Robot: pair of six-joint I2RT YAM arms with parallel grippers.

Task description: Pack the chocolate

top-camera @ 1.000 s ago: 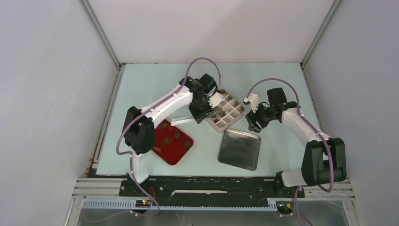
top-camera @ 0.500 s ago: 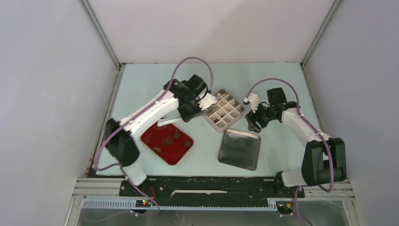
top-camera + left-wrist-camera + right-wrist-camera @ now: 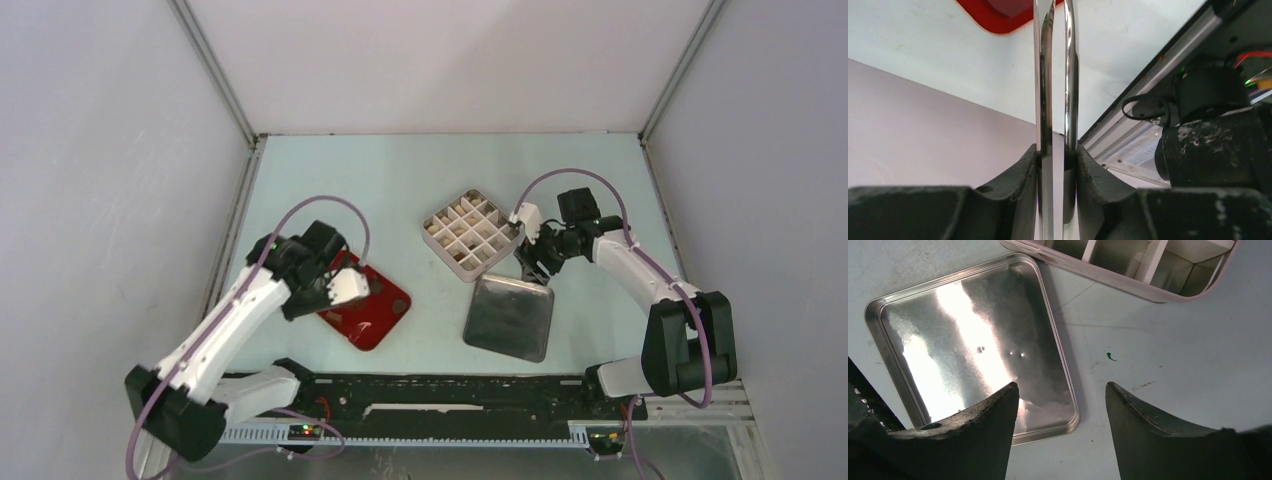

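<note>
My left gripper (image 3: 345, 286) hangs over the left part of the red tray (image 3: 382, 312). It is shut on the metal tongs (image 3: 1043, 75), whose two arms run up between the fingers (image 3: 1023, 170) toward the tray's rim (image 3: 998, 12), a narrow gap between them. The tong tips are out of view. Small brown pieces of chocolate (image 3: 462, 262) show faintly in the near cells of the white grid box (image 3: 470, 235). Dark brown pieces of chocolate show on the tray. My right gripper (image 3: 1060, 386) stands open and empty over the table, beside a corner of the lid.
A shiny square metal lid (image 3: 510, 317) lies flat, just nearer than the grid box (image 3: 1128, 265). The lid (image 3: 973, 345) fills the left of the right wrist view. The black front rail (image 3: 450, 392) and grey side walls bound the table.
My left arm has swung from the grid box back and to the left, carrying the tongs over the red tray. My right gripper has shifted slightly toward the box's near corner and stayed open.
</note>
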